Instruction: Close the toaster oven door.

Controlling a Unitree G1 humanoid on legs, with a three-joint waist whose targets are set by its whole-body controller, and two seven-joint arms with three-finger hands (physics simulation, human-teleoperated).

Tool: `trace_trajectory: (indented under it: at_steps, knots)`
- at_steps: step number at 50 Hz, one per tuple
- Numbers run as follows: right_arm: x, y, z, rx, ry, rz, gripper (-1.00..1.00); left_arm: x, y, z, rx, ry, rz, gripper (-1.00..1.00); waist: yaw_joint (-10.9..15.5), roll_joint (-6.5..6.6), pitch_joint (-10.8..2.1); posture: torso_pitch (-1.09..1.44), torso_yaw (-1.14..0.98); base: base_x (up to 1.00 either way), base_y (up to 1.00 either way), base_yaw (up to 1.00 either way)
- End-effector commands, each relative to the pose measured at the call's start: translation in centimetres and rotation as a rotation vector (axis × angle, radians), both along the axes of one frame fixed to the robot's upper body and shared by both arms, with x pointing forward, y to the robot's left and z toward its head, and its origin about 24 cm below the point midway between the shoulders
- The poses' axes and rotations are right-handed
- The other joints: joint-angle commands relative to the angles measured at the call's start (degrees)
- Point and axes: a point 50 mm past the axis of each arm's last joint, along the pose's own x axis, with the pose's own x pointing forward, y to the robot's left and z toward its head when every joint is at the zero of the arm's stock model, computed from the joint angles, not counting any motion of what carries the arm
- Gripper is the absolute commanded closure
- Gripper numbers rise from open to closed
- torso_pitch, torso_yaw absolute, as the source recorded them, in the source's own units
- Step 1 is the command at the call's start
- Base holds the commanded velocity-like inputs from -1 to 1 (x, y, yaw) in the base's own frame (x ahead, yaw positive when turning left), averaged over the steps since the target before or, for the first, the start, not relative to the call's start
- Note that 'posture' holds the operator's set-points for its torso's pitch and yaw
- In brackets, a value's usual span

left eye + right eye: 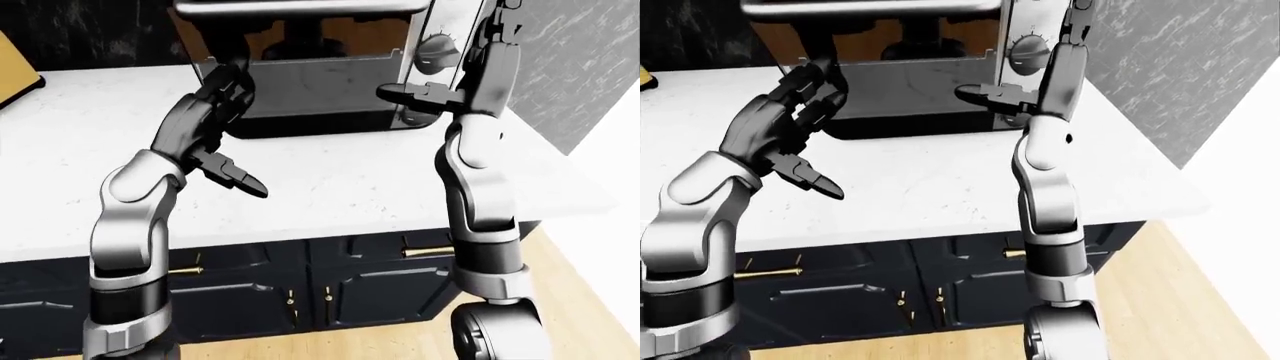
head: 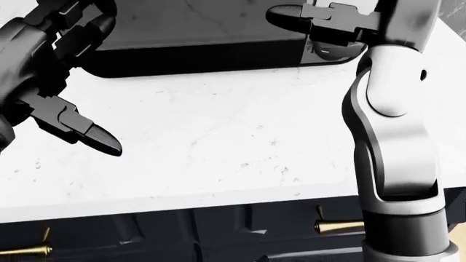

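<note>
The left hand is held with its fingers spread; nothing is gripped. Its upper fingertips are raised to the left edge of the door; whether contact is made cannot be told. One finger is pointed down and to the right, above the counter.

The right hand is seen at the door's right edge, beside the oven's control panel. One finger is extended toward the left of the head view, over the door's right corner. Whether the remaining fingers are spread or closed cannot be told.

The toaster oven is placed at the top centre of the eye views, on the counter, against a dark wall. The door is partly open, still tilted up, its top edge leaning toward the robot. Its long axis is run left to right across the view. The handle bar is seen across the top. A round knob is mounted on the panel at the right.

Below the counter, dark cabinets with brass pulls are fitted. A wooden floor is seen at the lower right.
</note>
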Motion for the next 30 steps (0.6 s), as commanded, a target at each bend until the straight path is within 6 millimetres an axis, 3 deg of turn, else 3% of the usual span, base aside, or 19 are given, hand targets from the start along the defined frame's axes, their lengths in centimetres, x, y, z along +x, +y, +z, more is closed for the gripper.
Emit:
trace_trajectory:
  at_steps: [1,30]
  knots:
    - [-0.7,0.2,2.0,-0.007,-0.094,0.006,-1.00,-0.2,1.2,2.4,0.001,-0.118,0.092,-1.00,0.05,0.08,-1.50,0.00,0.00,0.00,0.00,0.00]
    - [-0.8,0.1,1.8,0.001,-0.087,0.010,-1.00,2.3,2.2,3.3,0.016,-0.109,0.116,-1.00,-0.21,0.17,-1.50,0.00,0.00,0.00,0.00,0.00]
